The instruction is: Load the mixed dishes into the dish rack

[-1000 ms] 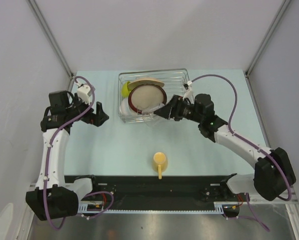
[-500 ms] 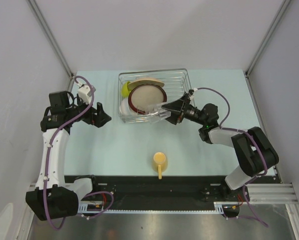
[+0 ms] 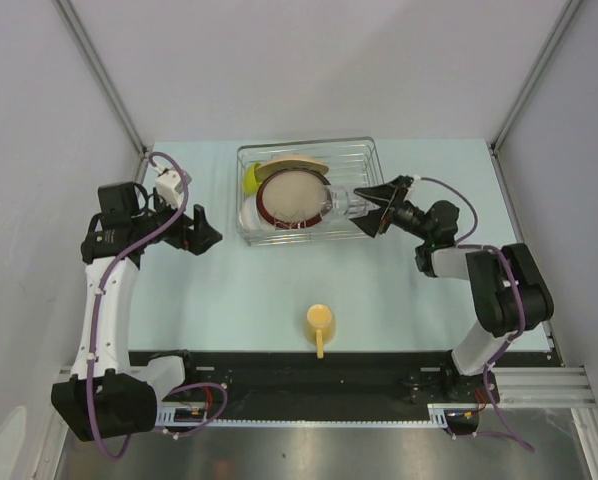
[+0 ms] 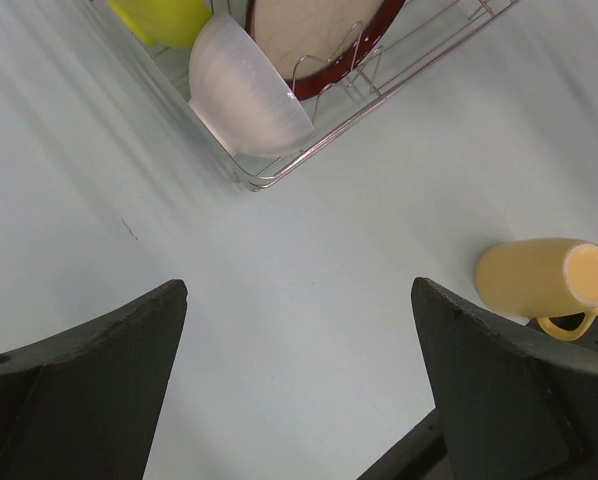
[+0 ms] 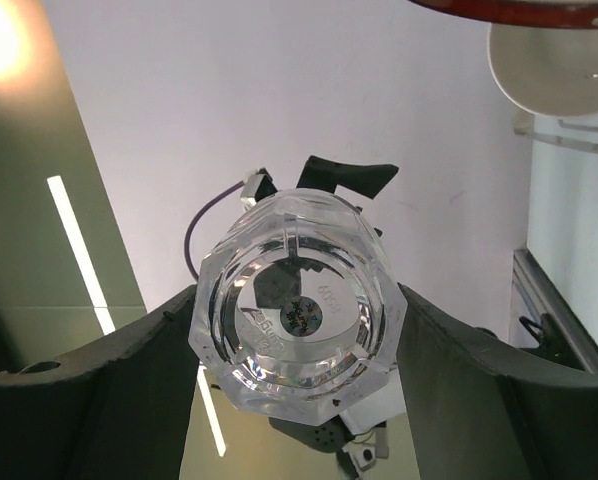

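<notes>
Right gripper (image 3: 362,210): closed on the clear drinking glass (image 3: 341,203), one finger on each side of its wall. In the right wrist view the glass (image 5: 297,310) fills the gap between the two fingers (image 5: 129,385), its thick faceted base facing the camera. From above, the glass lies roughly horizontal and points toward 9 o'clock. It sits over the 3 o'clock part of the dish rack (image 3: 359,150), and I cannot tell whether it touches the wires.

Left gripper (image 3: 209,228): jaws wide and holding nothing, over bare table (image 3: 229,300) at 9 o'clock of the rack. The left wrist view shows both fingers (image 4: 99,375) far apart with only tabletop between them.

Rack contents:
- The large tan plate (image 3: 294,198) with a red-brown rim stands tilted among the prongs.
- The lime-green bowl (image 3: 250,178) is at 10 o'clock of the plate.
- The white bowl (image 3: 248,215) is at 8 o'clock of the plate, against the rack's corner wires (image 4: 279,180) in the left wrist view.

The yellow mug (image 3: 320,321) is outside the rack, alone on the table at 6 o'clock of it, well apart from both grippers. Its handle points to 6 o'clock. I cannot tell whether it is mouth-up or mouth-down.
</notes>
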Available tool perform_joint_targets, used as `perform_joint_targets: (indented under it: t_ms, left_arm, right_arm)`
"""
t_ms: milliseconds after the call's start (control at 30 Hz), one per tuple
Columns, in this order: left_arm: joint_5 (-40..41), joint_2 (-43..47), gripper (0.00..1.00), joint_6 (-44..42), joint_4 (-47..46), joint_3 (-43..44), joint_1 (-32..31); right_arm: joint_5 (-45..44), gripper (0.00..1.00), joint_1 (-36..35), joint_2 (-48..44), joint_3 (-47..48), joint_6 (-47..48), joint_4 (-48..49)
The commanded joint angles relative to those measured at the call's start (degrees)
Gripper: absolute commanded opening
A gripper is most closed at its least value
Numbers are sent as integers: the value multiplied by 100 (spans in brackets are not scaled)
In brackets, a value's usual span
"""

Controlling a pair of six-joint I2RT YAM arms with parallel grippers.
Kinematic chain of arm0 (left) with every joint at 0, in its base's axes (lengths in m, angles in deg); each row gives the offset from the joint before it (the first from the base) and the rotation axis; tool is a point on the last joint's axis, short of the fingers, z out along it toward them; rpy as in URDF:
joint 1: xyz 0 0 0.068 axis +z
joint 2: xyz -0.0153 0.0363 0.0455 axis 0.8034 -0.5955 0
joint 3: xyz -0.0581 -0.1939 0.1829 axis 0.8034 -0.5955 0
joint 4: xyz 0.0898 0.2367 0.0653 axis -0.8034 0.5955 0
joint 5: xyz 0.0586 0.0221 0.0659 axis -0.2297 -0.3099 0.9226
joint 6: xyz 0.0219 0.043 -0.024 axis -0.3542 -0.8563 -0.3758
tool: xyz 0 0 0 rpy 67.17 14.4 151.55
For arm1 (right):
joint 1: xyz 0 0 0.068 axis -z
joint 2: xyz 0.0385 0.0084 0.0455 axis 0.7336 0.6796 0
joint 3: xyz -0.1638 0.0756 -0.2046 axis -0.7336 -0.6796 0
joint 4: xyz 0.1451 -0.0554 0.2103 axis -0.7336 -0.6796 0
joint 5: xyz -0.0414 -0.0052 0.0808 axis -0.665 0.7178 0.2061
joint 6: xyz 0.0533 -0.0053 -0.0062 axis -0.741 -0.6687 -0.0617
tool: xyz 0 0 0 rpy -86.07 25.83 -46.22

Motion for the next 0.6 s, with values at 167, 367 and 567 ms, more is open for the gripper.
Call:
perform_joint_targets:
  t_ms: [167, 367, 567]
  left_arm:
    - [115, -7, 99, -160, -92, -7, 65]
    - [115, -104, 99, -46, -180, 80, 57]
    - [229, -148, 99, -107, -92, 177, 57]
  right_arm:
    - [-131, 0, 1100, -1105, 4452, 6162, -7466]
    - [-1863, 0, 757, 430, 7601, 8658, -10999]
    - [-3673, 0, -163, 1662, 8947, 9748, -11932]
